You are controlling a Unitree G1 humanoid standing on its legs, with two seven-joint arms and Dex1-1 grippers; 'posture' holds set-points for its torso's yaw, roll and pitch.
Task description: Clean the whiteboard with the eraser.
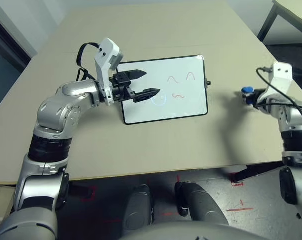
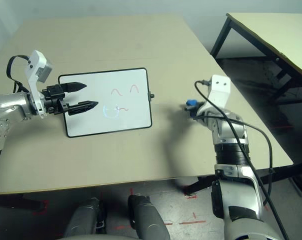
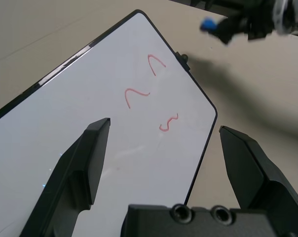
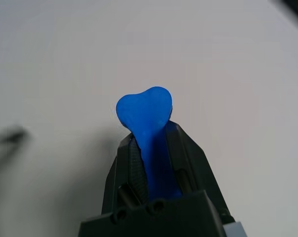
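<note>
The whiteboard (image 1: 181,102) lies flat in the middle of the table, white with a thin black frame and a small knob on its right side. Red squiggles (image 1: 180,79) and a faint light-blue mark (image 1: 160,100) sit near its centre. My left gripper (image 1: 148,84) hovers open over the board's left half, fingers (image 3: 87,163) spread wide. To the right of the board, my right gripper (image 1: 248,95) is shut on the blue eraser (image 4: 146,116), whose rounded end sticks out past the fingertips; it is held just above the bare table.
The beige table (image 1: 156,30) stretches wide behind and in front of the board. A second table (image 2: 271,35) with black legs stands to the right across a gap. A black cable (image 2: 251,130) loops along my right forearm.
</note>
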